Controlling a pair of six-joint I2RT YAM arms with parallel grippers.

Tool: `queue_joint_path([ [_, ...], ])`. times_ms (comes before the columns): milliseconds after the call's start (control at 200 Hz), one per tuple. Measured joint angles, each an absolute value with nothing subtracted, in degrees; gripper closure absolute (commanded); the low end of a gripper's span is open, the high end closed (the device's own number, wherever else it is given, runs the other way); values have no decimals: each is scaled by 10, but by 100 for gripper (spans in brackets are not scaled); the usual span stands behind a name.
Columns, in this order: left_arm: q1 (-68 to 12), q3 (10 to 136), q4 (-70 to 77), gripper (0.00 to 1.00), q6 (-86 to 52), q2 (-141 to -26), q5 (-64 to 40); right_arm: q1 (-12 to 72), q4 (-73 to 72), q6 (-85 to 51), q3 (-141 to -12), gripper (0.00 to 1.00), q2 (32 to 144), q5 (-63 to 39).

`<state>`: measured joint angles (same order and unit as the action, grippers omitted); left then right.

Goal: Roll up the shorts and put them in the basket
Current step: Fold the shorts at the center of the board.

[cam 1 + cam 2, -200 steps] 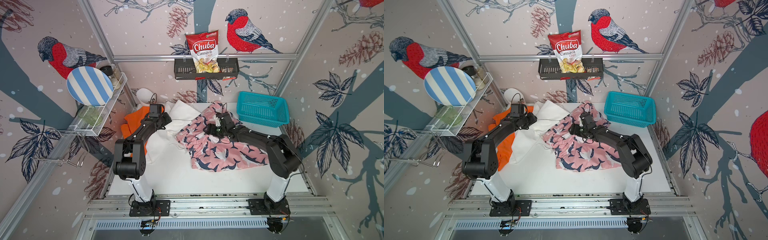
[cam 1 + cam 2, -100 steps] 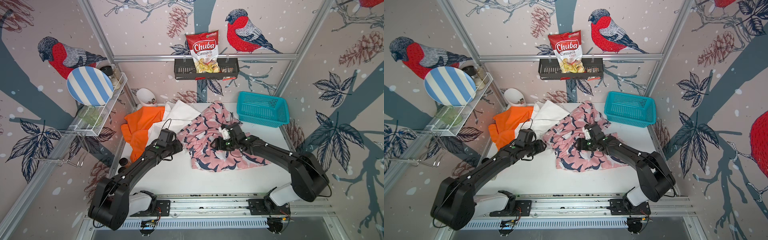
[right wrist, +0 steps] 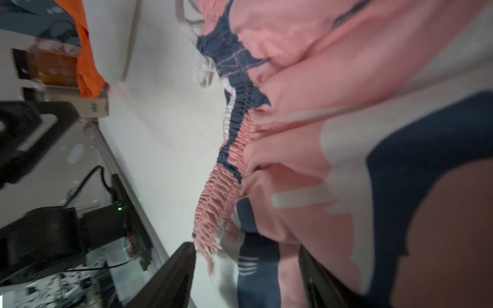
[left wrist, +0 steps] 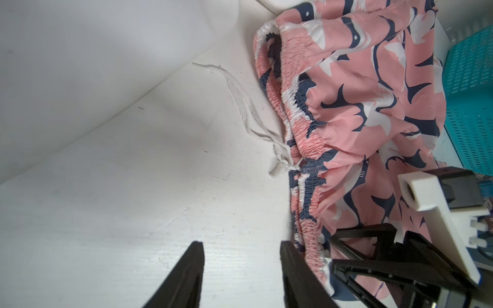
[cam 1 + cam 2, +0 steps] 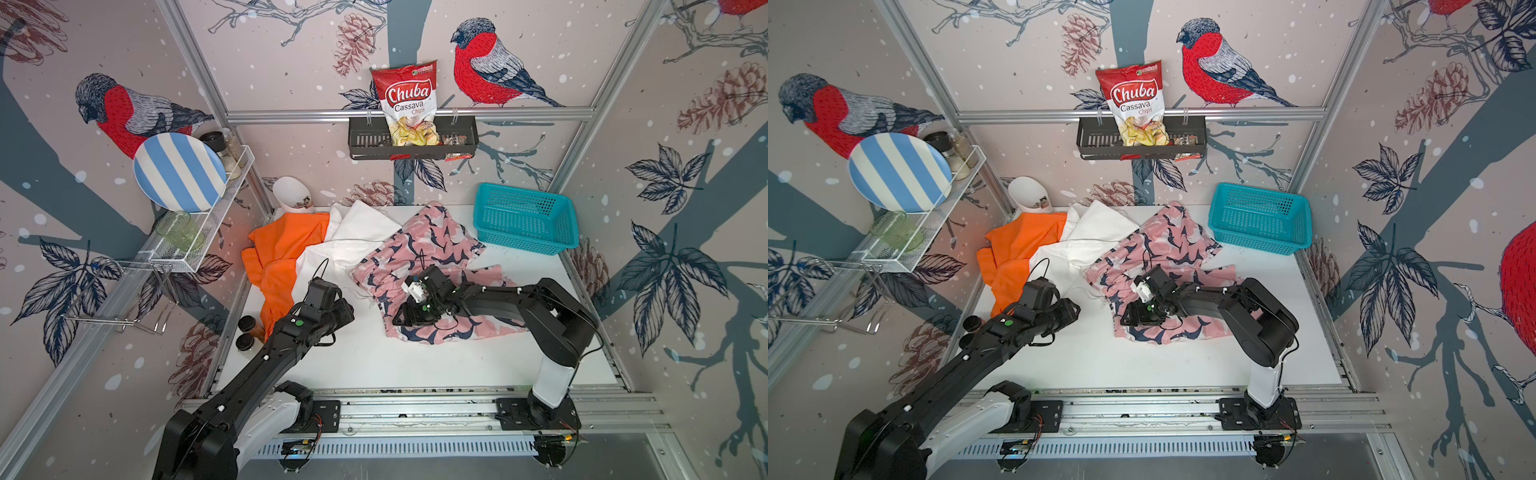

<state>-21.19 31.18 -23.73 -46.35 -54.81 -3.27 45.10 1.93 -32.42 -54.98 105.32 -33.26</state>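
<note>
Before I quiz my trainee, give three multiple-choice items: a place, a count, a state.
1. The teal basket stands: A) far right corner of the table B) wall shelf C) near edge.
2. Garments on the table: A) two B) three C) four.
3. The left gripper has its jaws: A) apart, empty B) shut on cloth C) shut on string.

1A: both top views show it there.
2B: orange shorts, white shorts, shark-print shorts.
3A: the left wrist view shows bare table between them.

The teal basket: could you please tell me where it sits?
In both top views the teal basket sits at the far right corner of the table, beside the pink shark-print shorts.
</note>
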Motion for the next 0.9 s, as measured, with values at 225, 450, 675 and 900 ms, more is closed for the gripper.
queue_joint_path([
  [225, -212, 296, -238, 51, -467, -536, -47, 413, -40, -330, -529, 33, 1057, -349],
  [450, -212, 280, -244, 51, -477, -505, -50, 434, 66, -307, -586, 29, 1019, -256],
  [675, -212, 274, -247, 51, -483, -478, -49, 484, 172, -253, -662, 28, 987, -166],
  [900, -212, 263, -248, 51, -491, -472, -53, 551, 246, -222, -705, 30, 997, -117],
])
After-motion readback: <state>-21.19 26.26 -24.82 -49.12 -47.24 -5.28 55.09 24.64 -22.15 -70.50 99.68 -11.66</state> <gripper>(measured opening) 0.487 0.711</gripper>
